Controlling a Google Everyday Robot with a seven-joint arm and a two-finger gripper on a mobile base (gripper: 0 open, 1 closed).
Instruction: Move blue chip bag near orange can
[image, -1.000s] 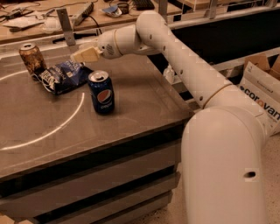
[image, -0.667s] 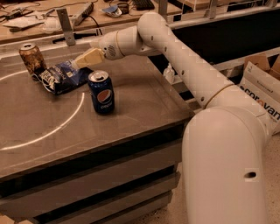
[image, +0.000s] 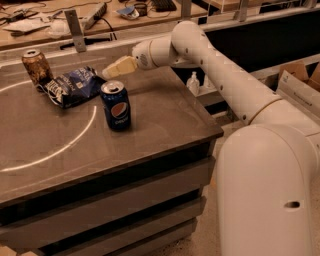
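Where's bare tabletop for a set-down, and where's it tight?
Free: the front half of the table, from the Pepsi can to the near edge; also right of that can to the right edge. Crowded: back left, orange can and blue chip bag close together, gripper just right of the bag.

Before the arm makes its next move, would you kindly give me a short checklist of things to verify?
1. The blue chip bag lies next to the orange can: ok.
2. The orange can stands upright: ok.
3. The pincer is clear of the bag: cannot tell; it hangs at the bag's right edge.
4. The Pepsi can stands upright, just in front of the pincer: ok.
5. The bag lies wholly on the table: ok.
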